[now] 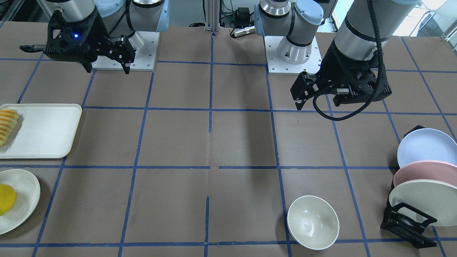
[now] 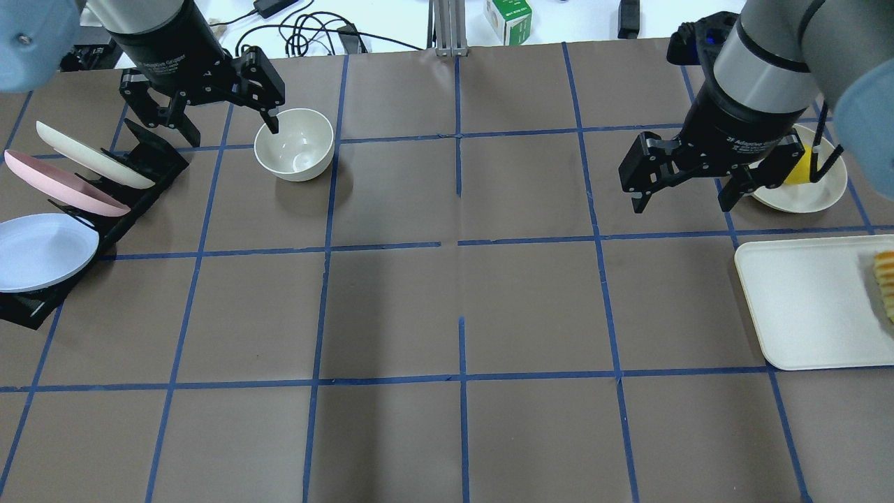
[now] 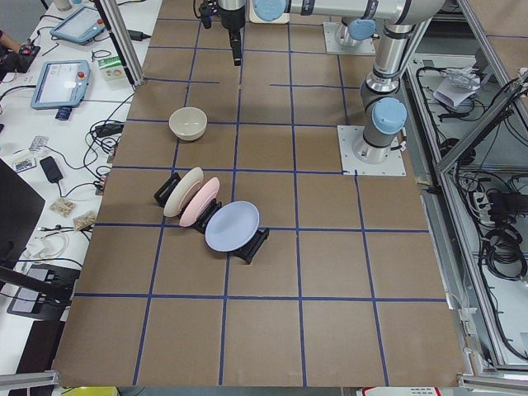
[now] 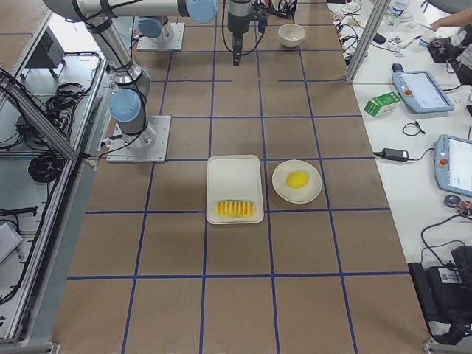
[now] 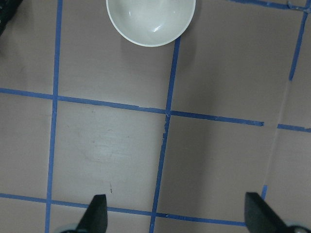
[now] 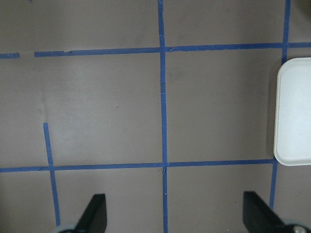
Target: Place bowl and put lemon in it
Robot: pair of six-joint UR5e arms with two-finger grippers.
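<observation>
The off-white bowl (image 2: 293, 143) stands upright and empty on the table, beside the plate rack; it also shows at the top of the left wrist view (image 5: 150, 19) and in the front view (image 1: 313, 222). My left gripper (image 2: 232, 133) hangs open and empty high above the table, well away from the bowl, not touching it. The yellow lemon (image 1: 6, 204) lies on a round cream plate (image 1: 25, 210) at the other end of the table. My right gripper (image 2: 683, 204) is open and empty, raised beside that plate, and partly hides the lemon (image 2: 801, 168) in the overhead view.
A black rack (image 2: 133, 202) holds cream, pink and pale blue plates beside the bowl. A white rectangular tray (image 2: 810, 300) with a ridged bread roll lies near the lemon's plate; its edge shows in the right wrist view (image 6: 294, 111). Blue tape lines grid the brown table.
</observation>
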